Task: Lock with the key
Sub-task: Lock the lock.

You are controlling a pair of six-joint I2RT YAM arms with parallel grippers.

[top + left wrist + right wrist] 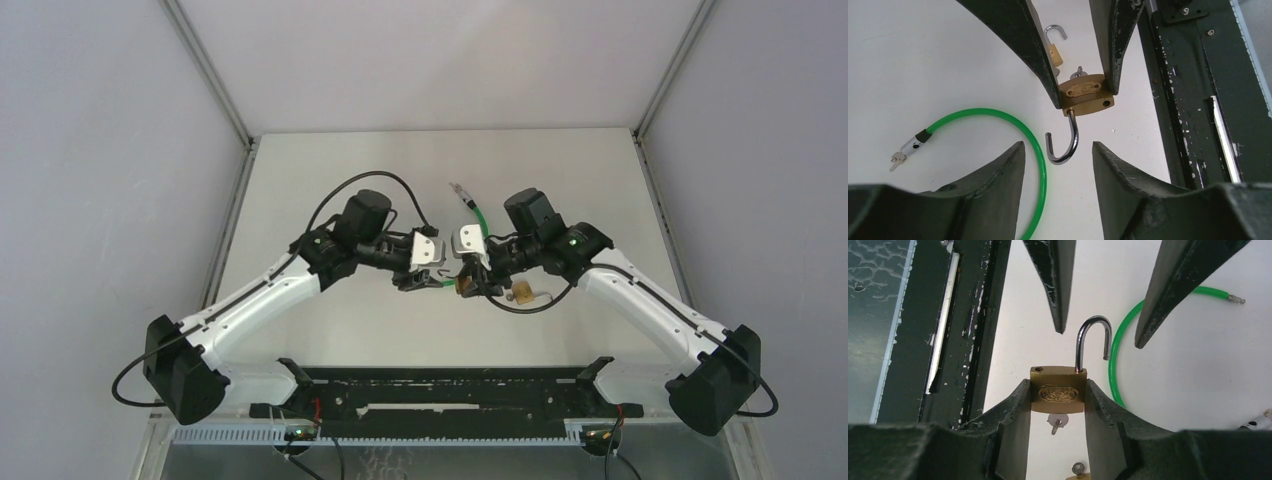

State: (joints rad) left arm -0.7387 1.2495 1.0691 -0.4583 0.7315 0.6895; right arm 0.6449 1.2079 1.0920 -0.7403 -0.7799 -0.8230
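The right gripper clamped the brass padlock above the table's middle, key in its keyhole. Its open shackle pointed at the left gripper, whose fingers stood apart either side. A green cable lay below.

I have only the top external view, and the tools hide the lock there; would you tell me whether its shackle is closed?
Observer: No. In the right wrist view the shackle of the padlock gripped by the right tool is open, its free end out of the body.
Operator: Thank you. Is the key in it?
Observer: Yes, a key sits in the end of the brass body opposite the shackle.
Operator: And how does the left tool stand?
Observer: The left tool is open, straddling the shackle without touching it.
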